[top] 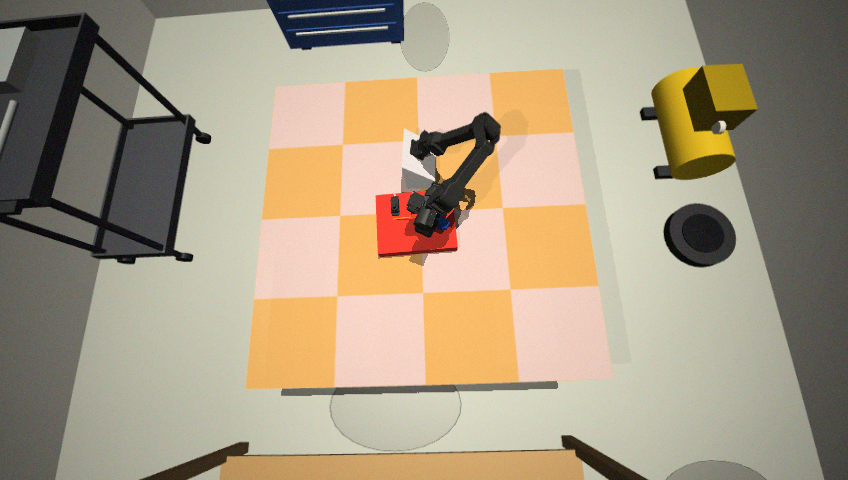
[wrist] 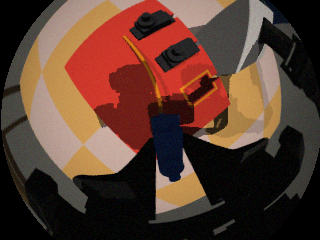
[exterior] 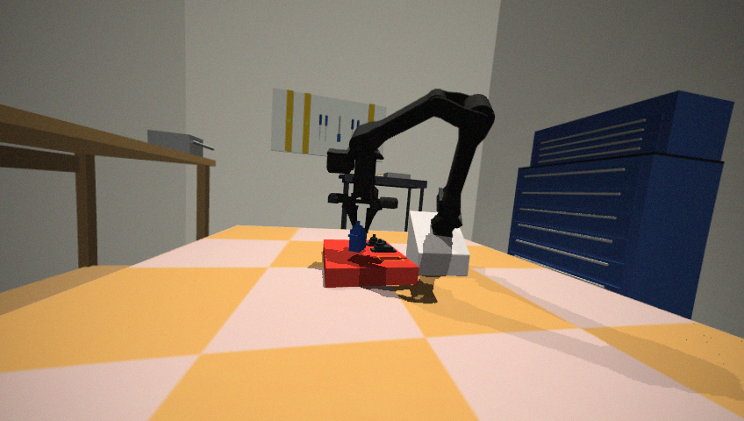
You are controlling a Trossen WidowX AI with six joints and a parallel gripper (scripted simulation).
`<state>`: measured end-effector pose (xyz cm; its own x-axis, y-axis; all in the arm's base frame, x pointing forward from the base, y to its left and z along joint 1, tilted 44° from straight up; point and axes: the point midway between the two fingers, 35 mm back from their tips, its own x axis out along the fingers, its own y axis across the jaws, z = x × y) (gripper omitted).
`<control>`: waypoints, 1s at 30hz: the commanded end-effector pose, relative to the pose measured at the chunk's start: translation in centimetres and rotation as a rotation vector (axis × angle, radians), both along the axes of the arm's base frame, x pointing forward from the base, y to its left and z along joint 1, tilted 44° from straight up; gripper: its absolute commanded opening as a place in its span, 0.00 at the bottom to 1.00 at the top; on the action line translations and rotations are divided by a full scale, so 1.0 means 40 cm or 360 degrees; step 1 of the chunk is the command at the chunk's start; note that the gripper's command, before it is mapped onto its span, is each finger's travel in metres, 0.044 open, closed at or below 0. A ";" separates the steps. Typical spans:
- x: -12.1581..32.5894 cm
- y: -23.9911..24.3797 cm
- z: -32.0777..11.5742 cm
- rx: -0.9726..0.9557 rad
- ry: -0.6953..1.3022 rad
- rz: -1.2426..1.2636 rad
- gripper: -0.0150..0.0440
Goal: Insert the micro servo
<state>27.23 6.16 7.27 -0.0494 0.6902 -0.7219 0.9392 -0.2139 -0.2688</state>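
The loose blue servo [top: 443, 224] [exterior: 357, 239] [wrist: 169, 150] is between the fingertips of my gripper [exterior: 361, 227] [wrist: 167, 139], which is shut on it. In the exterior view it looks upright, its narrow end up, over the red deck [top: 392, 240] [exterior: 341, 278] [wrist: 87, 67]; any gap below is hard to judge. Its orange cable [top: 402, 218] [wrist: 145, 62] stretches away over the deck. The marked pocket's orange outline [wrist: 194, 80] lies ahead and right of the servo in the wrist view, partly in shadow. The arm hides the pocket in the top view.
Two black servos [top: 395, 205] [wrist: 151, 25] [wrist: 178, 54] sit in a row with the pocket on the deck. A white-grey sloped block [top: 409, 148] [exterior: 443, 264] [wrist: 227, 42] stands just beside the deck, near the pocket side and the arm's base.
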 end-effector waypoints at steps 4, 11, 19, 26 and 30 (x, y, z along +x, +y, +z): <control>-0.001 0.001 0.001 -0.0013 0.0252 -0.0261 0.25; -0.001 0.001 0.001 -0.0032 0.0518 -0.0538 0.25; -0.001 0.001 0.001 -0.0054 0.0821 -0.0855 0.25; -0.001 0.001 0.001 -0.0074 0.1087 -0.1132 0.25; -0.001 0.001 0.001 -0.0078 0.1144 -0.1190 0.25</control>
